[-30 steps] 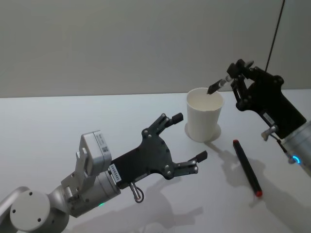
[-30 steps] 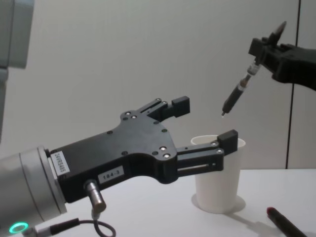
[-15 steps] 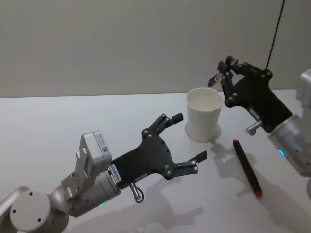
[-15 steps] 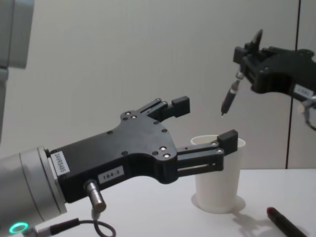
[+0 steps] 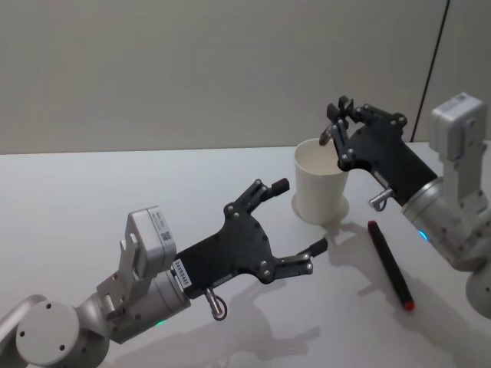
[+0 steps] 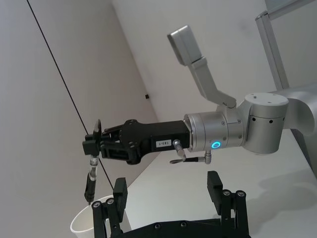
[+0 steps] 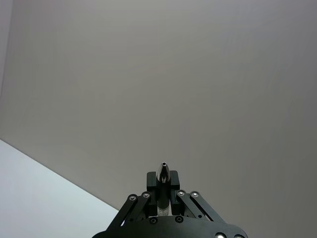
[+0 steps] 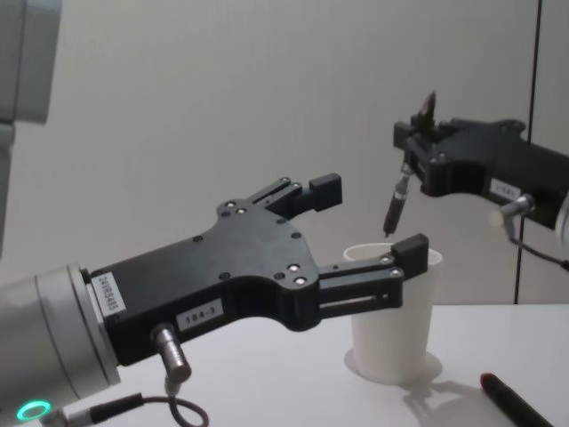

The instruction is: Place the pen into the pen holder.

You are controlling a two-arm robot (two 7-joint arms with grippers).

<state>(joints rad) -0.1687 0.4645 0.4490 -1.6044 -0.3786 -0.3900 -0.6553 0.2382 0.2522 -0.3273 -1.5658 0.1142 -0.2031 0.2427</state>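
You have the pen [image 8: 396, 203] hanging nearly upright, tip down just above the mouth of the pen holder [image 8: 392, 325], its upper end pinched between the fingers of the right gripper [image 8: 414, 147]. The left gripper [image 5: 299, 216] hovers over the table [image 5: 115, 192] near the holder, fingers spread. A second pen [image 5: 389, 264] lies to the holder's right.

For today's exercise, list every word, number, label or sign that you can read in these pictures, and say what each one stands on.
"184-3": white label on the left end effector.
A sticker on the left wrist: too small to read.
A second label on the right end effector, which grips the pen: too blurred to read.
No text on the pen holder.
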